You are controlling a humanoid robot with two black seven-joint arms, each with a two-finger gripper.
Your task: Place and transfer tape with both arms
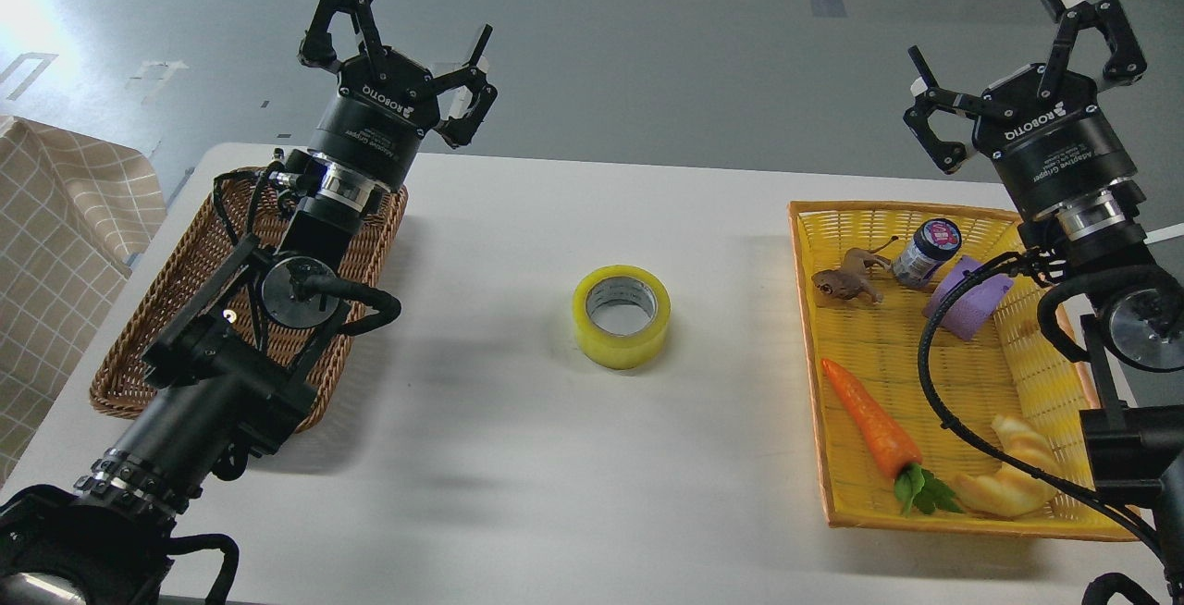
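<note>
Tape [621, 316], a yellow roll lying flat with its pale core facing up, sits alone near the middle of the white worktop [518, 475], well apart from both baskets. Neither arm has it. The left end effector [398, 41] hangs over the far left corner of the worktop, above the brown wicker basket [139, 355], with its fingers spread and nothing between them. The right end effector [1022, 59] is raised past the far right corner, above the yellow basket [837, 374], fingers likewise spread and empty.

The task looks barely begun: a pick, a hand-over and a placing all remain. The roll's smooth, rounded wall could slip or skid across the bare worktop if fingers close off-centre, and a grip from above must straddle the rim or reach into the core cleanly. The hand-over is the riskier part, I judge: if one arm lets go before the other has closed firmly, the roll would drop and likely wheel away toward an edge. A black cable [934, 374] trailing over the yellow basket might snag the carrot [869, 425] or croissant [1013, 480].
</note>
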